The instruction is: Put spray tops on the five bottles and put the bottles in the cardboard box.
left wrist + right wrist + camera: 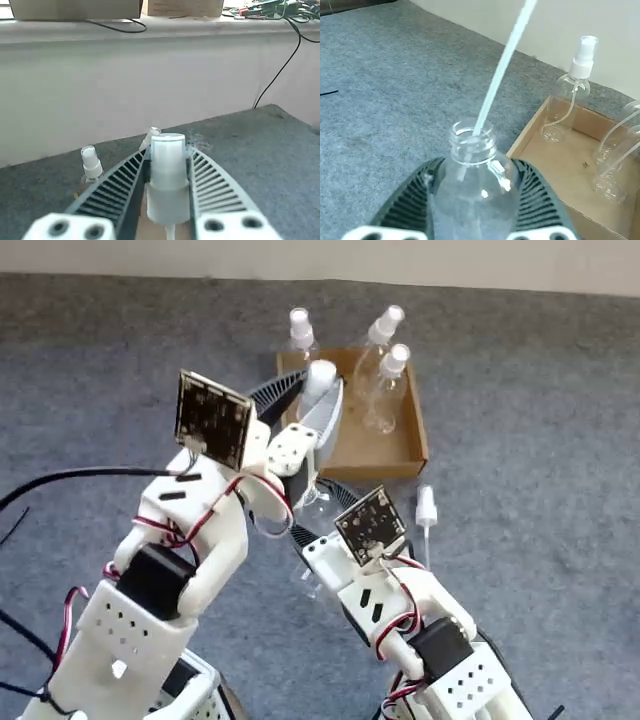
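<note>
A white spray top (169, 190) is clamped between the two ribbed fingers of the left gripper (169, 152), which press on its sides. In the high view this spray top (322, 375) sits just above the middle of the frame, over the left edge of the cardboard box (415, 455). Its thin dip tube (502, 65) slants down and its lower end is inside the open neck of a clear bottle (475, 195); the top itself is not seated on the neck. The right gripper (476, 170) is closed around that bottle's shoulders, holding it upright over the grey carpet (520, 360), just beside the near wall of the box (535, 130).

In the high view the left arm comes up from the lower left and the right arm from the lower right, and they meet near the centre, just below the box (the held bottle is mostly hidden there behind the arms).

The box lies open in the upper middle of the frame. Three capped bottles stand in it: one (300, 335) at its upper left corner, and two (385, 330) (392, 380) close together along its right side.

A loose spray top (427, 510) lies on the carpet just below the box's lower right corner, tube pointing toward the bottom of the frame, apart from both grippers.
</note>
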